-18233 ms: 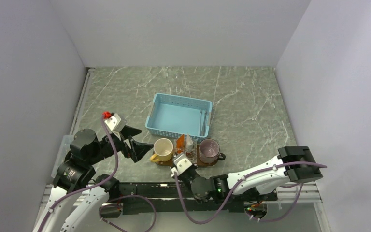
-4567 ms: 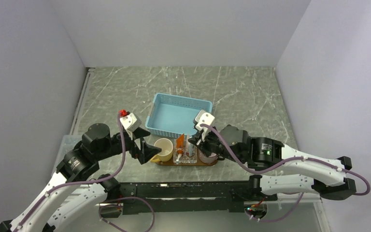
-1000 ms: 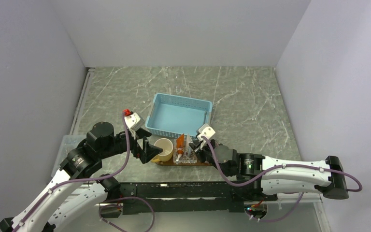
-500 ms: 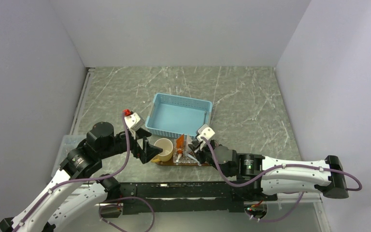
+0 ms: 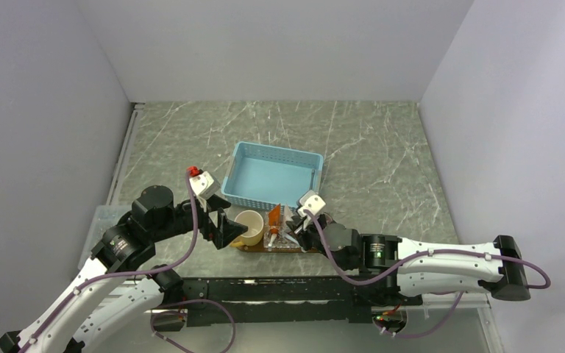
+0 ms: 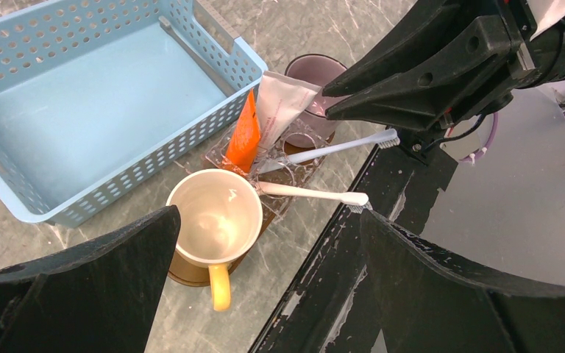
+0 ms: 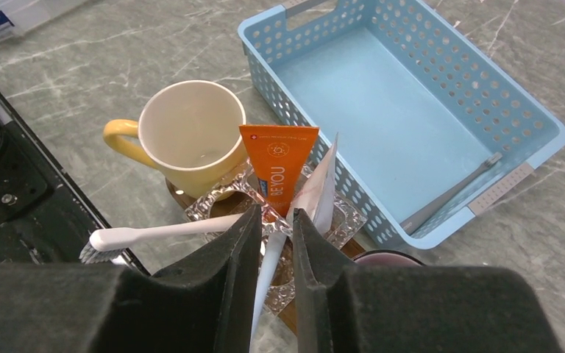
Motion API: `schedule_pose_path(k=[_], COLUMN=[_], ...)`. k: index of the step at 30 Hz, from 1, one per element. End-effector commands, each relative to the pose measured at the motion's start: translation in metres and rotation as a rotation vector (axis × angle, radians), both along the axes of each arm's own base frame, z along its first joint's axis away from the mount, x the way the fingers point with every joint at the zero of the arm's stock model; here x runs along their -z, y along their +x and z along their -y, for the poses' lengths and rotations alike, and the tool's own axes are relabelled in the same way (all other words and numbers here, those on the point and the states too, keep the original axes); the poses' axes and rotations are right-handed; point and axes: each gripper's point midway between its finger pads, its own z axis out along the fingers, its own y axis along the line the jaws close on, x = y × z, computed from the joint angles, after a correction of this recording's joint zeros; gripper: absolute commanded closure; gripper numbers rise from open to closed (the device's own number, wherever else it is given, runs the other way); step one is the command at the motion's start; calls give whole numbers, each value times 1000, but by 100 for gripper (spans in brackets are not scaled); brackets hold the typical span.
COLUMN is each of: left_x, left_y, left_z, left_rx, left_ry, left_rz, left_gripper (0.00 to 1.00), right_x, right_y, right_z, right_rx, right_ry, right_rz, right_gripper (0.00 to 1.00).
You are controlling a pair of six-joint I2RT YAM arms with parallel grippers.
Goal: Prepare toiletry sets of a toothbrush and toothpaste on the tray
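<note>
Right gripper (image 7: 274, 218) part open and empty, above clear holder (image 7: 342, 220) on tray (image 6: 182, 271), at 6 o'clock of blue basket (image 7: 412, 110). Left gripper (image 6: 268, 218) released, wide open. Move right gripper away slowly; don't tip tubes.

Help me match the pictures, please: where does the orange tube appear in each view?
Top external: the orange tube stands low centre, just right of the yellow mug.
Left wrist: mid-frame, up and right of the mug, by a corner of the blue basket.
Right wrist: centre, right of the mug.
Shared landmark: the yellow mug, next to the tube in all three views.
</note>
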Motion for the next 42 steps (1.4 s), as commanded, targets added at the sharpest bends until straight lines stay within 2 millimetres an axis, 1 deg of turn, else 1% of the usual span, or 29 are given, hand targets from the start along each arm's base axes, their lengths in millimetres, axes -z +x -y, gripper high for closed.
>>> schedule_pose_path(k=[1, 4, 7, 10, 18, 20, 21, 22, 23, 29, 32, 36, 42], left_x=[-6, -6, -5, -6, -4, -3, -3, -3, -1, 1, -4, -10, -22], left_y=[0, 1, 2, 6, 17, 21, 24, 27, 31, 55, 65, 78, 99], left_z=[2, 2, 0, -2, -11, -14, -17, -19, -22, -43, -50, -58, -81], left_rx=[18, 11, -1, -29, -109, -145, -165, -188, -215, -379, -428, -497, -605], left_ry=[-12, -12, -8, -2, 16, 23, 31, 41, 57, 175, 205, 242, 260], left_rz=[26, 28, 28, 31, 36, 31, 29, 27, 21, 6, 24, 46, 65], left_gripper=[1, 1, 1, 1, 1, 1, 1, 1, 1, 1, 1, 1, 1], right_x=[-24, -31, -41, -51, -69, -74, -77, -79, -82, -101, -106, -106, -101], right_y=[3, 4, 5, 7, 15, 17, 18, 19, 21, 40, 57, 87, 126], right_z=[-2, 0, 5, 9, 22, 27, 29, 32, 36, 68, 85, 108, 141], right_rx=[28, 40, 51, 63, 126, 146, 155, 162, 176, 308, 370, 452, 605], right_ry=[47, 48, 56, 64, 47, 40, 31, 21, 13, -12, -12, -15, -17], right_rz=[11, 15, 23, 35, 63, 72, 77, 83, 92, 146, 139, 96, 55], right_gripper=[74, 69, 60, 53, 34, 24, 15, 3, 1, 0, 0, 0, 0])
